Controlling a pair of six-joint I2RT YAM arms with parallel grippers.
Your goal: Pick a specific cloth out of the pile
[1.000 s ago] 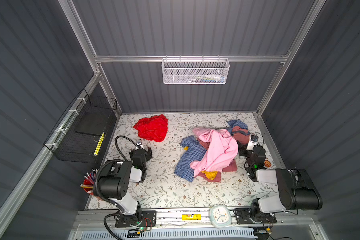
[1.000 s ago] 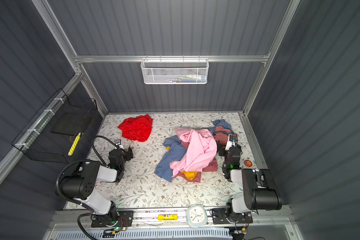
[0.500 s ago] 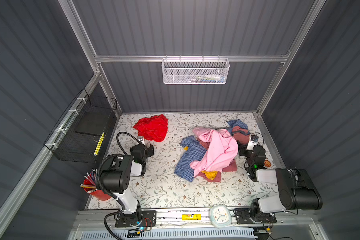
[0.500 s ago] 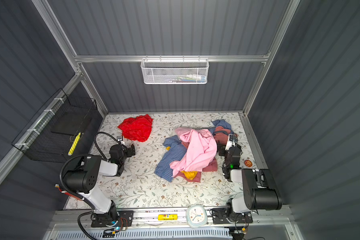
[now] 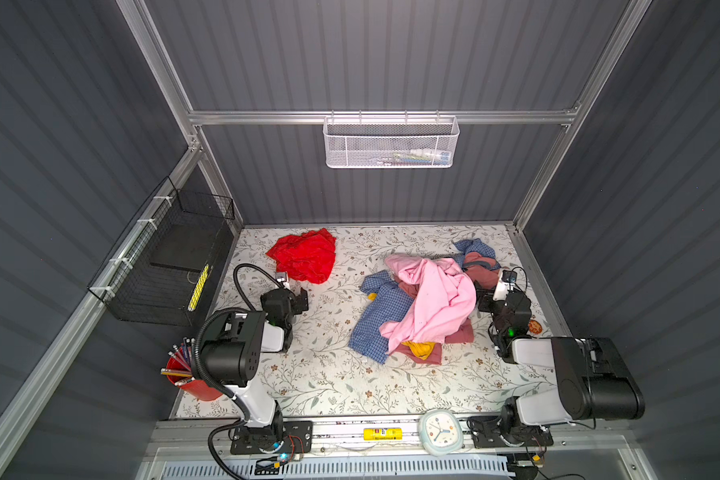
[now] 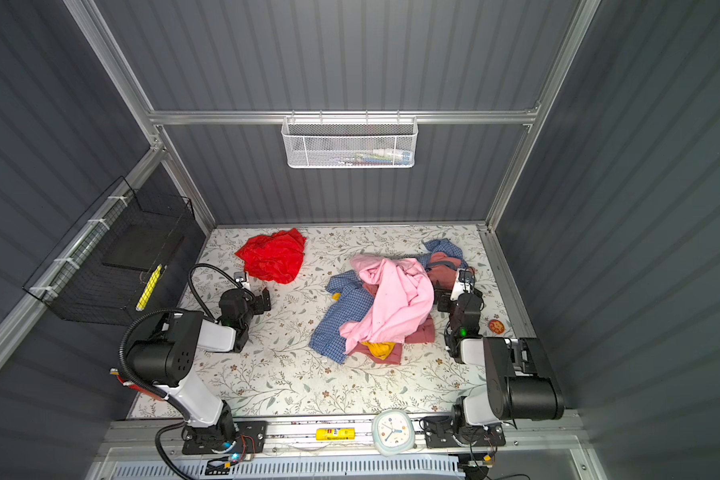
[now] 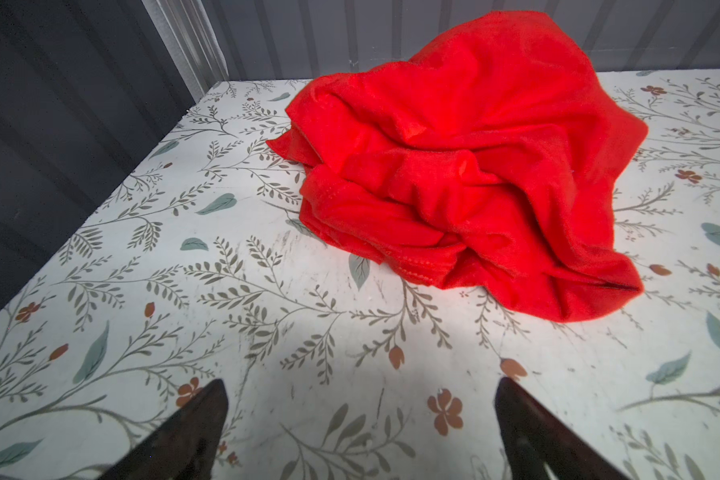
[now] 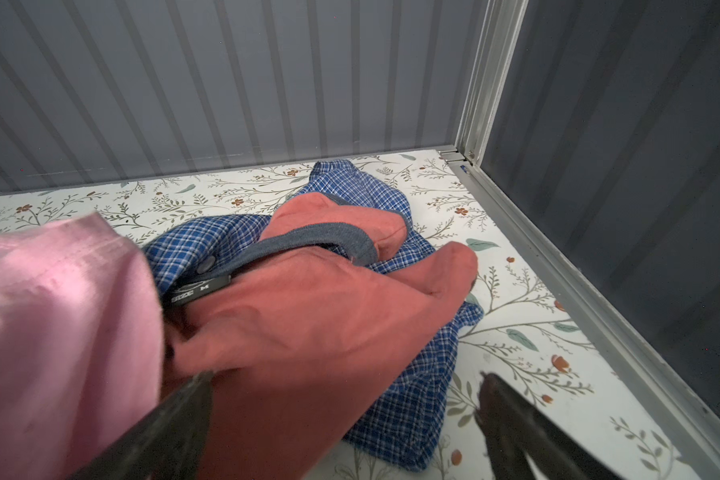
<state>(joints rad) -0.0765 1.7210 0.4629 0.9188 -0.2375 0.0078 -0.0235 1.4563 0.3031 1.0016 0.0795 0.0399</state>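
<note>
The biggest thing I see is the white table with the leaf and flower print [image 5: 329,386]. On its right side sits the pile [image 5: 429,303], a heap of mixed clothes: a pale pink garment [image 5: 437,291] on top, a blue checked shirt [image 5: 375,324] under it, a dull dusty-rose cloth [image 8: 308,324] and a bit of mustard yellow fabric [image 5: 420,348]. At the far left of the table lies the cloth [image 5: 304,257] I want, bright red, thin and plain. It is crumpled by itself, well apart from the pile, so I think the picking is almost done.

The left gripper [image 7: 361,381] sits just on the near side of the red cloth, not touching it. Its two dark fingers are spread wide with only bare table between them. The right gripper [image 8: 346,378] is at the right edge of the pile. Its fingers are spread wide too and grip nothing, and the dusty-rose cloth lies partly between them.

To finish well, I should draw the left arm back toward me with the fingers wide, so none snags a red fold. I should lift the right arm straight up so it does not drag the pile.
</note>
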